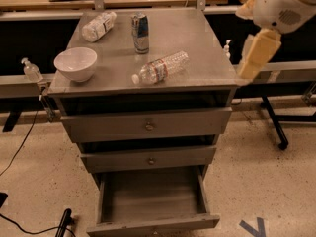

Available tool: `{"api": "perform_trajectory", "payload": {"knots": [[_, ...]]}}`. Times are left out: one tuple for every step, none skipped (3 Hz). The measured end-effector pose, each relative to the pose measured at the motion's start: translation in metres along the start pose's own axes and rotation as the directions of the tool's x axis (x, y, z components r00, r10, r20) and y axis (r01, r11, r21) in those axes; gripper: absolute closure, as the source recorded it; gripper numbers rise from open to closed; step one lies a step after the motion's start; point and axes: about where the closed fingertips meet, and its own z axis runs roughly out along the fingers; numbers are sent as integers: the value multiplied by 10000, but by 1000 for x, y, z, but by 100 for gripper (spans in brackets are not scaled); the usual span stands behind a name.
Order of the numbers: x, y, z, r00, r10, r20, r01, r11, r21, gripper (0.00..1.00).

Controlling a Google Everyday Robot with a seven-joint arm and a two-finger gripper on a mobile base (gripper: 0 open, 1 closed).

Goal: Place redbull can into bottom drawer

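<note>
The redbull can [140, 32] stands upright at the back middle of the grey cabinet top [202, 38]. The bottom drawer [153, 225] is pulled open and looks empty; the two shallower knobbed drawers above it are shut. My gripper, a white body with cream fingers [257, 54], shows at the upper right, beside the cabinet's right edge and well right of the can. My gripper is open.
A clear water bottle [160, 68] lies on its side in front of the can, and another [98, 26] lies at the back left. A white bowl [75, 63] sits at the left front. A black stand leg [274, 125] is on the floor to the right.
</note>
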Motion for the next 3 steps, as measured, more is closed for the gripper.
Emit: {"api": "perform_trajectory", "payload": {"knots": [[-28,-63,38,9905,220,1360,-251,9994,217,0],[-71,-122,62,9216,981,3756,-1345,9883,718,0],[-98,-157,82,8517,1391,5052,-2298,9656,1215,0]]}}
